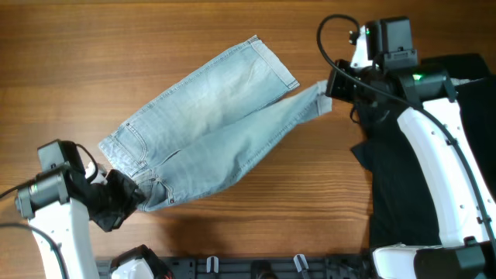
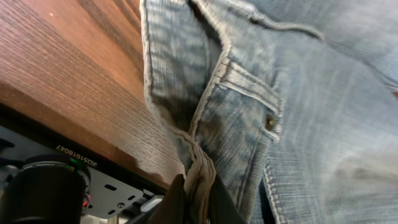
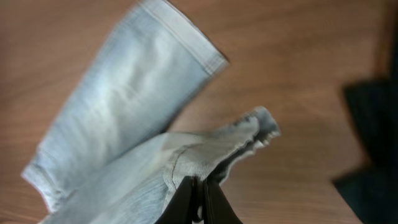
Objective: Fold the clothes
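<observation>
denim shorts [image 1: 209,124]: spread diagonally across the wooden table [image 1: 77,46], stretched between the two grippers
left gripper [image 1: 124,198]: clenched on the waistband corner, near the table's front edge
right gripper [image 1: 332,84]: clenched on the hem of one leg, which is drawn out rightward
black garment [image 1: 411,178]: laid under the right arm

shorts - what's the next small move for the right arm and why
Probably carry the right gripper across toward the other leg, laying its own leg on top. Its jaws are shut on the stretched hem, the left gripper holds the waistband, and the shorts lie with legs splayed apart.
</observation>
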Tool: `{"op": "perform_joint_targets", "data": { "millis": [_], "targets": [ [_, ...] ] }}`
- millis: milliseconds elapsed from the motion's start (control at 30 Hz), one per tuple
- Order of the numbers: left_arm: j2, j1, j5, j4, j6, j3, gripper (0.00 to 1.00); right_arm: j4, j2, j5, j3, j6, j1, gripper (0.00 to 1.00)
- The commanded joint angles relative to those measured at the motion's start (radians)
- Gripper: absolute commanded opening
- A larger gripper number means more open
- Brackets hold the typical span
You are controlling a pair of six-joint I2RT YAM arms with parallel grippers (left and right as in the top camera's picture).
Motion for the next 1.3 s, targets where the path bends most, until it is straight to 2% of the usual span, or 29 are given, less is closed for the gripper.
{"op": "perform_joint_targets", "data": {
  "millis": [0,200,367,400,667,800,1000,1033,1067,1100,1133,1267],
  "targets": [
    [-0.064,0.000,-0.016,-0.015,0.011,0.010,0.04,-0.061,0.032,0.072,0.004,-0.023,-0.010,0.05],
    [-0.086,0.000,-0.014,-0.028,-0.020,-0.097,0.04,-0.034,0.041,0.047,-0.005,-0.026,-0.009,0.06],
    [-0.078,0.000,-0.005,0.146,-0.062,-0.113,0.04,0.181,0.100,-0.045,-0.005,-0.016,-0.009,0.06],
    [-0.067,0.000,-0.040,0.186,-0.099,-0.113,0.04,0.235,0.136,-0.082,-0.005,-0.012,-0.009,0.06],
    [0.088,0.000,-0.167,0.469,-0.151,-0.113,0.04,0.580,0.351,-0.290,-0.005,0.016,0.006,0.05],
    [0.224,0.000,-0.192,0.631,-0.154,-0.113,0.04,0.731,0.448,-0.290,-0.005,0.059,0.048,0.06],
    [0.364,0.000,-0.208,0.736,-0.158,-0.113,0.08,0.911,0.560,-0.289,-0.005,0.061,0.123,0.08],
    [0.374,0.000,-0.209,0.741,-0.158,-0.113,0.08,0.933,0.572,-0.288,-0.005,0.058,0.131,0.15],
    [0.381,0.000,-0.213,0.745,-0.158,-0.113,0.09,0.957,0.583,-0.287,-0.005,0.055,0.137,0.33],
    [0.382,0.000,-0.217,0.747,-0.158,-0.113,0.09,0.972,0.586,-0.270,-0.005,0.055,0.139,0.59],
    [0.382,0.000,-0.226,0.747,-0.158,-0.113,0.10,0.974,0.587,-0.238,-0.005,0.055,0.139,0.69],
    [0.382,0.000,-0.230,0.747,-0.157,-0.112,0.19,0.928,0.556,-0.249,0.002,0.055,0.084,0.86]
  ]
}}
